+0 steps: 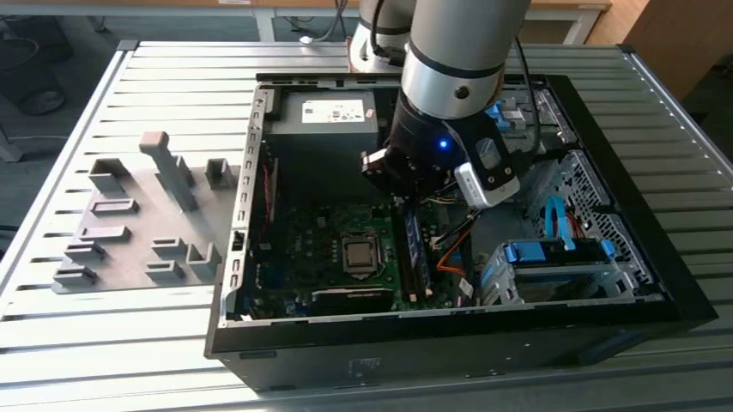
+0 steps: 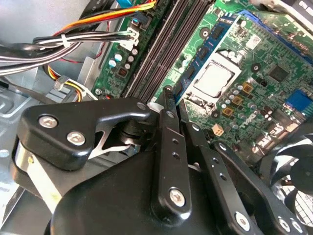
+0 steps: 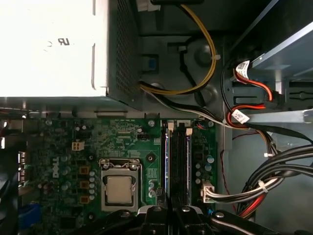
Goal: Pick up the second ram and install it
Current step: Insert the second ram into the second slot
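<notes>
A long thin blue-green ram (image 1: 414, 251) hangs on edge from my gripper over the memory slots (image 3: 177, 161) beside the processor socket (image 3: 119, 188). I cannot tell whether this stick is the second one. My gripper (image 1: 403, 199) hangs just above the slots' end nearer the power supply. In both wrist views the black fingers (image 2: 168, 112) lie close together, lined up with the slots (image 2: 166, 44). The gripper (image 3: 169, 211) looks shut, and I see the ram held between the fingers.
The open case (image 1: 246, 257) lies on a slatted metal table. Grey holder blocks (image 1: 137, 223) sit to the exterior view's left. The power supply (image 1: 326, 112), bundled cables (image 3: 254, 186) and a drive cage with blue latches (image 1: 550, 256) crowd the slots.
</notes>
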Action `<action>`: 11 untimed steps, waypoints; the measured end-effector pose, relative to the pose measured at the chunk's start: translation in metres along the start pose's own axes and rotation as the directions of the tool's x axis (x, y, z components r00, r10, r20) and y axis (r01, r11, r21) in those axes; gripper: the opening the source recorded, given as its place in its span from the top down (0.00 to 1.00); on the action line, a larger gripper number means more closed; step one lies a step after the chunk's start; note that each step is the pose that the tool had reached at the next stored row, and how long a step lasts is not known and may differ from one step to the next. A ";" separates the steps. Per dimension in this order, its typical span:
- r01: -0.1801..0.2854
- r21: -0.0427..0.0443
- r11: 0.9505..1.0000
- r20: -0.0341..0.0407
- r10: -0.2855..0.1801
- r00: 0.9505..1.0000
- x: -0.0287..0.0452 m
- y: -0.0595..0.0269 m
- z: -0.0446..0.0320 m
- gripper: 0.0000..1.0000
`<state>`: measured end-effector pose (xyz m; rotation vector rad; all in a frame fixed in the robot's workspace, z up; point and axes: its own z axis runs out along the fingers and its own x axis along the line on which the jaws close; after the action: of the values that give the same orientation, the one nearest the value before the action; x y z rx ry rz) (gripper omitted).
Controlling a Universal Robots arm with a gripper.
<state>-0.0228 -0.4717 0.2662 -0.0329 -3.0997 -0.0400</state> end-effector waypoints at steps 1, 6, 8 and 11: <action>-0.001 0.000 1.000 0.001 0.001 1.000 -0.0001 -0.0001 0.0015 0.86; -0.002 0.000 1.000 0.002 0.002 1.000 -0.0014 -0.0003 0.0105 0.86; -0.002 0.000 1.000 0.002 0.002 1.000 -0.0022 -0.0004 0.0141 0.86; -0.002 0.000 1.000 0.002 0.002 1.000 -0.0046 -0.0029 0.0191 0.86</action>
<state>-0.0190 -0.4742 0.2468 -0.0358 -3.1013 -0.0398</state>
